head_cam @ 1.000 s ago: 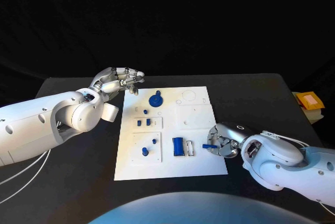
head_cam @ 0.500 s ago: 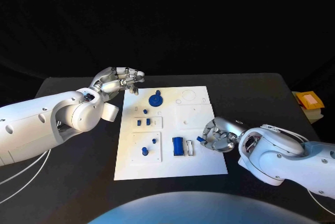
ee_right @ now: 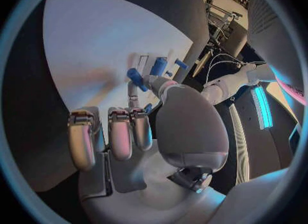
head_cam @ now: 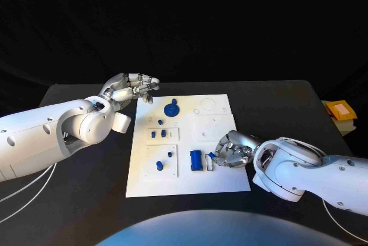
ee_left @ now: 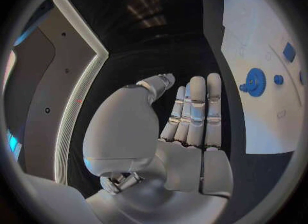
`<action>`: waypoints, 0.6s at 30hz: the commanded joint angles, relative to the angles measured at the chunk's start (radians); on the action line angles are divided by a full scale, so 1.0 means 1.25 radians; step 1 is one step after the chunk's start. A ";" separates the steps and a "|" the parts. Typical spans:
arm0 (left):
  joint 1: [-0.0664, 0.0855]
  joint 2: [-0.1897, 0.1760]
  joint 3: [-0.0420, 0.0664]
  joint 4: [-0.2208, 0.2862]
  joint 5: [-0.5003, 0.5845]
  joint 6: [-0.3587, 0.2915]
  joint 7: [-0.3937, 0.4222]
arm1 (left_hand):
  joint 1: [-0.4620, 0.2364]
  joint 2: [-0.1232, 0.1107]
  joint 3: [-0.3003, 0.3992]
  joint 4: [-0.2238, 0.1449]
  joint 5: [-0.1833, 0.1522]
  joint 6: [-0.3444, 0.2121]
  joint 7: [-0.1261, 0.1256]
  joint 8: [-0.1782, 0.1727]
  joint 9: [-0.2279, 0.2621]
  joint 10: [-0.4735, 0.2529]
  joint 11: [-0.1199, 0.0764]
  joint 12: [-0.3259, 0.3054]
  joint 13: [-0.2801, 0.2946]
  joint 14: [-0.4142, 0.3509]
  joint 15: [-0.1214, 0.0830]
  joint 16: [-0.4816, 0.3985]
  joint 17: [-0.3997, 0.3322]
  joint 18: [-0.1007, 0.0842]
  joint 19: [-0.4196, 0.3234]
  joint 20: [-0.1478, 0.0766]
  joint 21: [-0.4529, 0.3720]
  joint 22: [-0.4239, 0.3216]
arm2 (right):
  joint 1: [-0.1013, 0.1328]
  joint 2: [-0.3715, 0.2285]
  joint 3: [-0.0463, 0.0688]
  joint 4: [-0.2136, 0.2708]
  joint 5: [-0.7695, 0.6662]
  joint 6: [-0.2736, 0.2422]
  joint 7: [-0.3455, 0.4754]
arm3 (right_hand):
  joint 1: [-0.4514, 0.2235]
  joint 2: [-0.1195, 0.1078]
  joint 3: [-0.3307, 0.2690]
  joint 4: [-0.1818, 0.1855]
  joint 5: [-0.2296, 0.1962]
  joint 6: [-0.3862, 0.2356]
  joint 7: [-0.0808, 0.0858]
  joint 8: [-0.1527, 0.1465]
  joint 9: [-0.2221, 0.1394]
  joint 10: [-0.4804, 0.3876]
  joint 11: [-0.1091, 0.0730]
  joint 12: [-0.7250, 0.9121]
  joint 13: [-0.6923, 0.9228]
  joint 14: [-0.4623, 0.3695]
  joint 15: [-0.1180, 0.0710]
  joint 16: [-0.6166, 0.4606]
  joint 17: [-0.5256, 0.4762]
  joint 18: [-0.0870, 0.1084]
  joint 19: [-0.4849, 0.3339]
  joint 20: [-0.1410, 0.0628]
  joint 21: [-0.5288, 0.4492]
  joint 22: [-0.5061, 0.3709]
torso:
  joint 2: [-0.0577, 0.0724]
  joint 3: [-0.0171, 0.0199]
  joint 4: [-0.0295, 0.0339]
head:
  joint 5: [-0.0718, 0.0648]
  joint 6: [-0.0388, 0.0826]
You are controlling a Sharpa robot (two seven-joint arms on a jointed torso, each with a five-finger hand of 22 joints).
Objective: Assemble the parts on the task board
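A yellow-orange block (head_cam: 340, 110) sits at the right edge of the black tabletop (head_cam: 291, 105), well apart from the white task board (head_cam: 218, 185) in the middle. Near the board's far edge lies a blue gear-shaped part (head_cam: 172, 108). My left robot hand (head_cam: 130, 88) hovers over the board's far left corner, fingers curled in on nothing. My right robot hand (head_cam: 232, 150) pinches a small blue peg (ee_right: 134, 75) just beside the blue rectangular block (head_cam: 196, 160) near the board's near edge.
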 commanded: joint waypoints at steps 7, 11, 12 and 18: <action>0.000 0.001 0.001 0.004 -0.001 0.011 0.006 | 0.007 0.004 0.003 0.003 0.003 -0.007 0.017 0.003 0.001 -0.004 0.000 0.006 0.001 -0.004 0.000 0.004 0.001 0.012 0.003 0.002 -0.003 -0.001 | -0.015 0.022 -0.001 -0.018 0.039 0.036 -0.005 | -0.037 -0.002 -0.017 0.025 -0.038 0.014 -0.010 0.014 0.038 0.071 -0.005 0.005 0.193 0.074 -0.005 -0.001 0.173 -0.009 0.080 -0.008 -0.003 0.207 | 0.000 0.0011 -0.0001 | 0.002 0.000; 0.000 0.000 0.001 0.004 -0.001 0.011 0.006 | 0.007 0.004 0.003 0.003 0.003 -0.007 0.017 0.003 0.001 -0.004 0.000 0.006 0.001 -0.004 0.000 0.004 0.001 0.012 0.003 0.002 -0.003 -0.001 | -0.017 0.027 -0.001 -0.021 0.038 0.030 -0.007 | -0.041 -0.003 -0.020 0.029 -0.044 0.016 -0.011 0.014 0.038 0.072 -0.005 0.006 0.194 0.074 -0.005 -0.001 0.173 -0.009 0.080 -0.008 -0.003 0.207 | 0.000 0.0007 -0.0010 | 0.002 0.000; 0.000 0.000 0.001 0.004 -0.001 0.011 0.006 | 0.007 0.004 0.003 0.003 0.003 -0.007 0.017 0.003 0.001 -0.004 0.000 0.006 0.001 -0.004 0.000 0.004 0.001 0.012 0.003 0.002 -0.003 -0.001 | -0.017 0.029 -0.001 -0.022 0.038 0.029 -0.007 | -0.045 -0.004 -0.023 0.032 -0.052 0.017 -0.011 0.014 0.038 0.072 -0.005 0.006 0.194 0.074 -0.005 -0.001 0.174 -0.009 0.080 -0.008 -0.003 0.207 | 0.000 0.0007 -0.0010 | 0.001 0.000; 0.000 0.000 0.001 0.004 -0.001 0.011 0.006 | 0.007 0.004 0.003 0.003 0.003 -0.007 0.017 0.003 0.001 -0.004 0.000 0.006 0.001 -0.004 0.000 0.004 0.001 0.012 0.003 0.002 -0.003 -0.001 | -0.018 0.038 -0.001 -0.025 0.036 0.027 -0.008 | -0.049 -0.003 -0.026 0.036 -0.064 0.018 -0.011 0.013 0.038 0.072 -0.005 0.006 0.194 0.074 -0.006 -0.001 0.173 -0.009 0.080 -0.008 -0.004 0.207 | 0.000 0.0006 -0.0002 | 0.001 0.000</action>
